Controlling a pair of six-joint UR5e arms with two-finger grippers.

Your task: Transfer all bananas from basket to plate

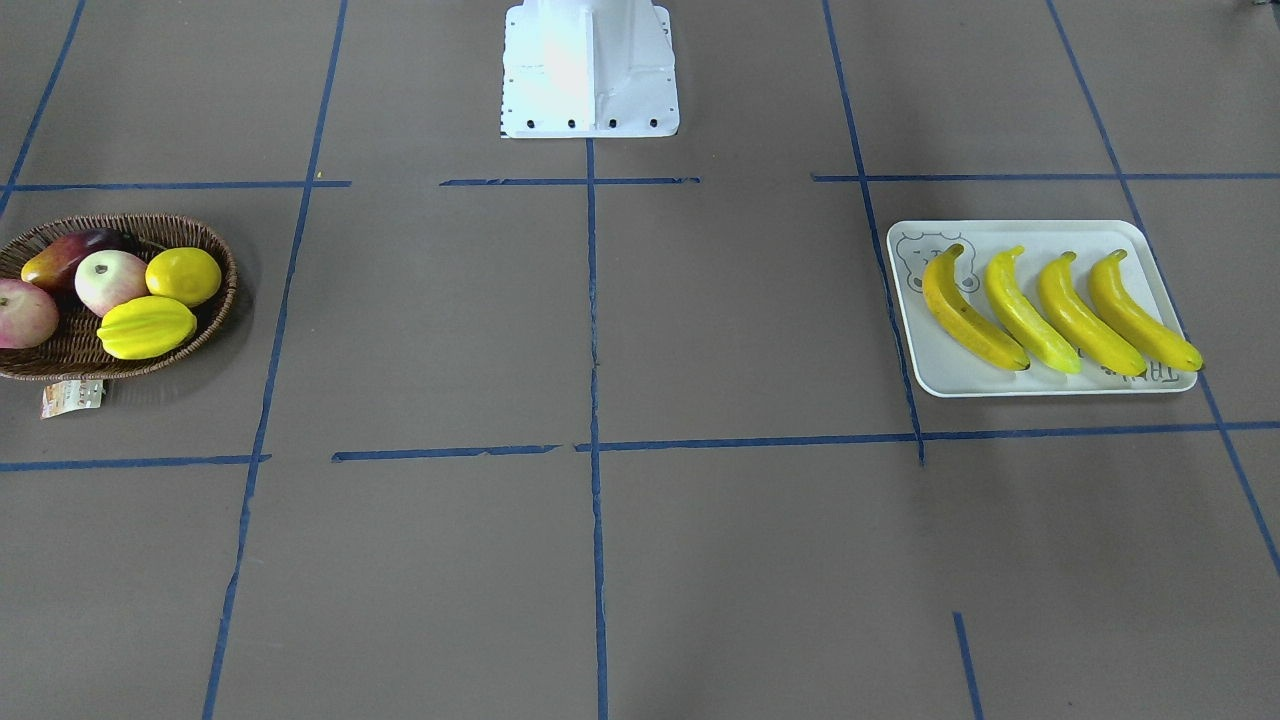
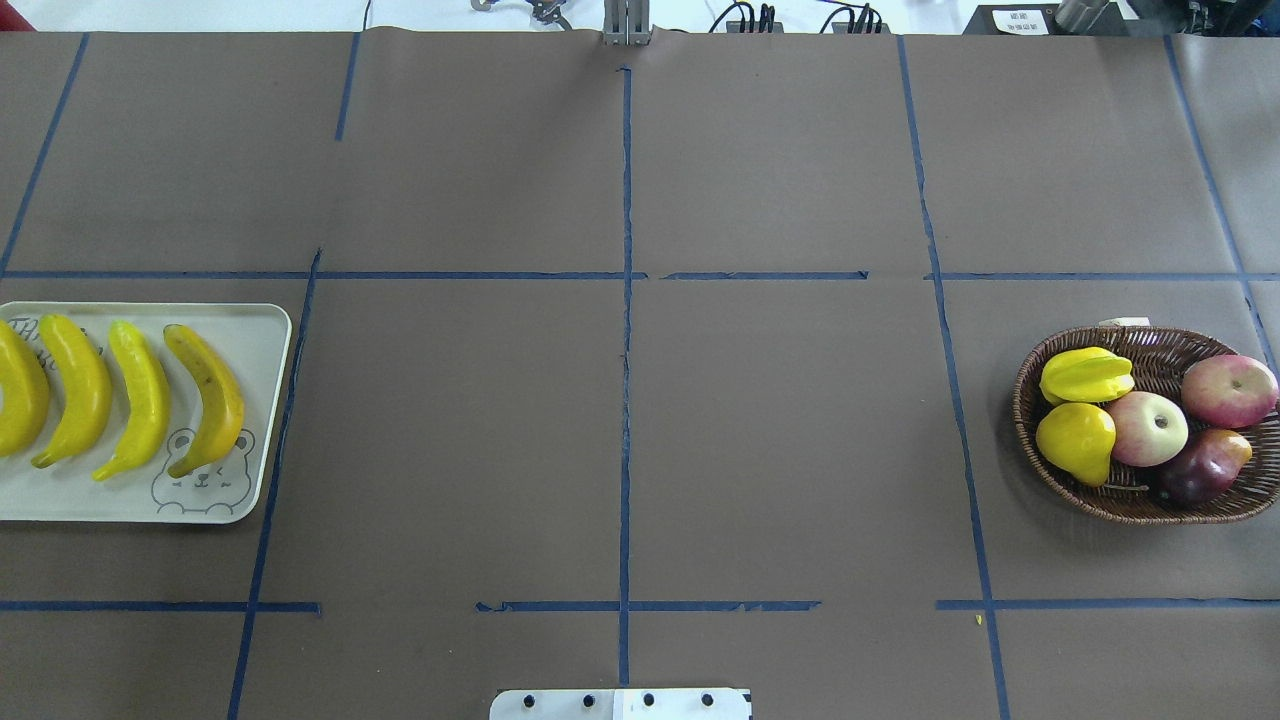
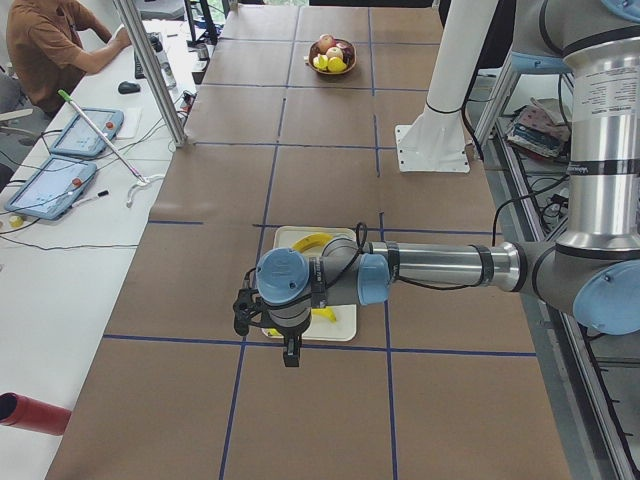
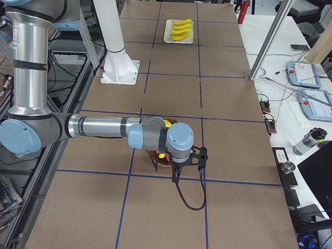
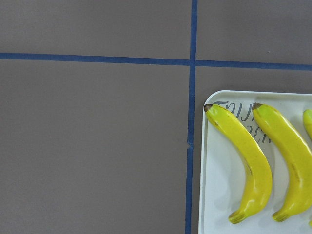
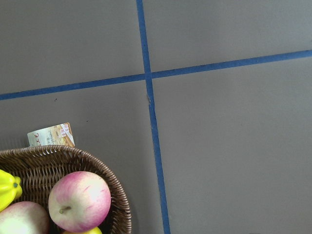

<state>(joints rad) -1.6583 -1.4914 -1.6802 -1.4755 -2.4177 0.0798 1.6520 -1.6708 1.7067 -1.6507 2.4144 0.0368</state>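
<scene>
Open table (image 2: pixel 780 450) mid btwn basket (image 2: pixel 1160 345) & plate (image 2: pixel 262 340)

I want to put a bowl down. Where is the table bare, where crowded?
The wide stretch of table between the plate and the basket is bare. The plate is crowded with four bananas; the basket is full of other fruit.

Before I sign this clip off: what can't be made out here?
Left gripper, right gripper: only in side views, open or shut unclear.
Outermost banana: cut by overhead view's left edge.
Basket: right rim cut by overhead view's right edge.
Plate lettering: partly covered by bananas, front-facing view.
</scene>
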